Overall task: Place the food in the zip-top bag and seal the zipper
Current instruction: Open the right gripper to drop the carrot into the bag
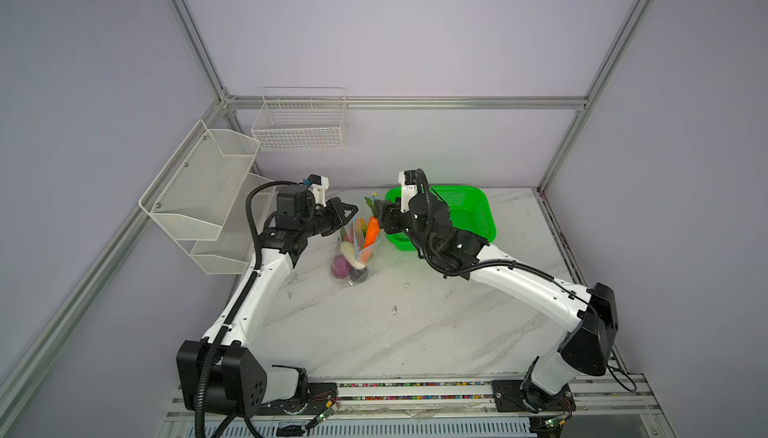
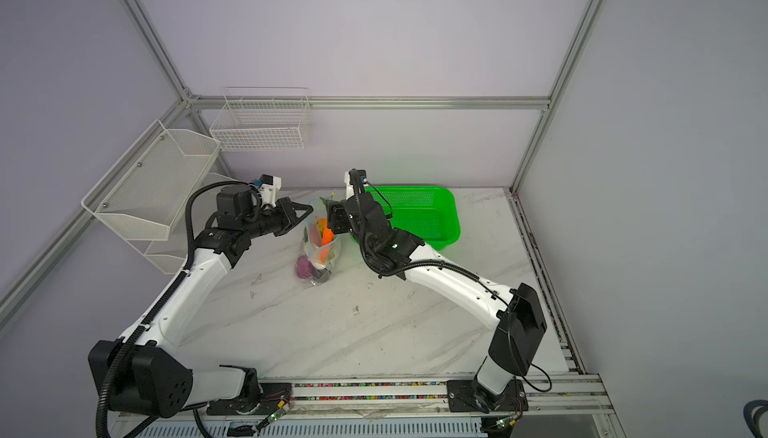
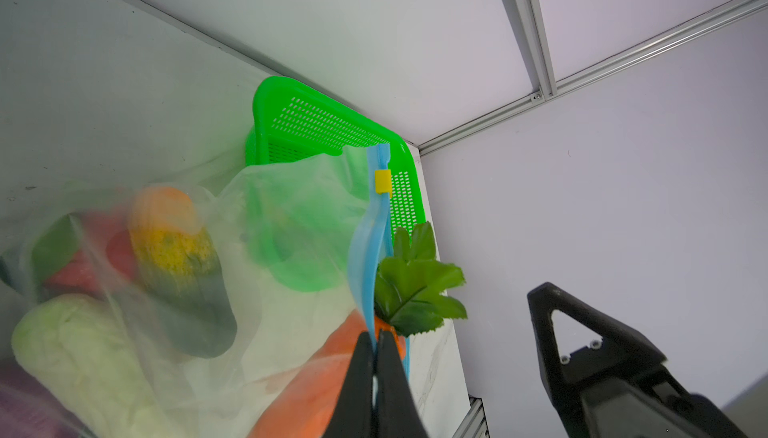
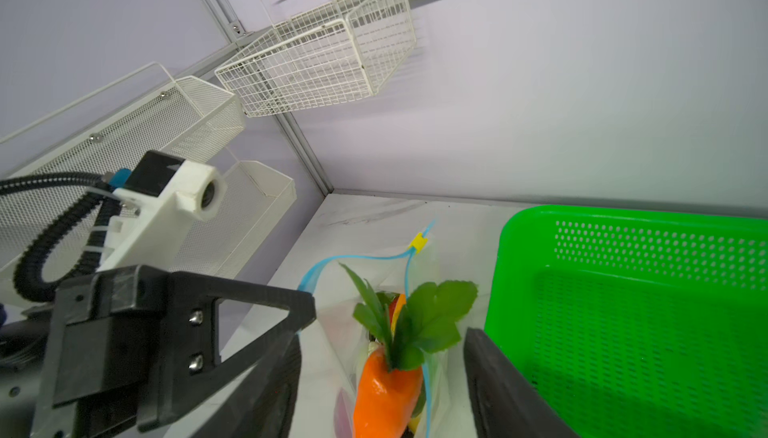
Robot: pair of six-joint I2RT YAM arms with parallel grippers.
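Carrot almost bagged, zipper unsealed.
My left gripper [image 3: 376, 334] pinches the zipper [image 3: 370, 248] edge, holding the bag [image 1: 357, 244] mouth-up beside the basket [image 4: 623, 311]. My right gripper [image 4: 384, 334] is open, short of the carrot [image 4: 386, 390], whose leaves poke out. Next, I judge: push it under, then draw the slider [image 3: 382, 181] across.

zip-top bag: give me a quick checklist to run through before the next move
1. left gripper holding the zipper: ok, shut on the blue strip.
2. right gripper clear of the carrot: ok, jaws open, short of it.
3. carrot below the zipper line: not ok, its leaves poke out of the zip-top bag mouth.
4. slider tab at the strip's end, ready to pull: ok, mouth open.
5. green basket emptied: ok, nothing in it.
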